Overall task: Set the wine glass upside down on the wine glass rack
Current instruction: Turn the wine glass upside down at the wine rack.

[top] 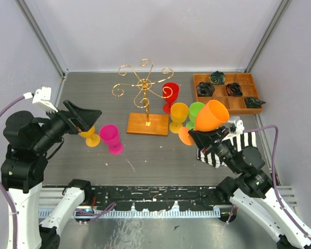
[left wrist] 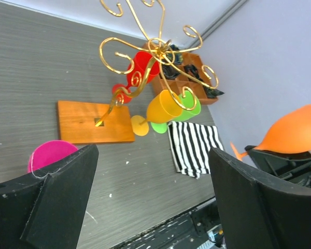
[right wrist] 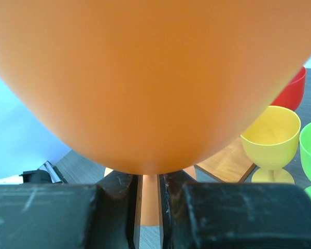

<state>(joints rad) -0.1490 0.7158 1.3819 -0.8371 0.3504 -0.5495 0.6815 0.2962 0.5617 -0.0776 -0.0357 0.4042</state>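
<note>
Clamping the slim stem of the orange wine glass [top: 212, 116] between the fingers [right wrist: 119, 205] of the right gripper [top: 198, 136], jaws clenched on it, with the bowl sitting just above the fingers and the round foot on the side nearer the rack. Holds the glass off the table, tilted, mouth turned upward rather than down, off to the right of the wine glass rack [top: 144, 85] and well apart from its gold scroll arms. Ahead of the right gripper, between it and the rack: 1 yellow glass [top: 178, 114] and 1 green glass [top: 197, 110], both upright and side by side, with 1 red glass [top: 170, 93] farther on, near the rack's post. Under the right wrist, a striped cloth [top: 246, 141]. Far ahead of that gripper, a compartmented wooden tray [top: 233, 75]. Spreads the left gripper [left wrist: 153, 155] wide, released and grasping nothing, pointing at the rack from its other side. Just below the left fingers, 1 amber glass [top: 90, 136]; just beside that, toward the rack, 1 pink glass [top: 111, 136], upright on the table.
</note>
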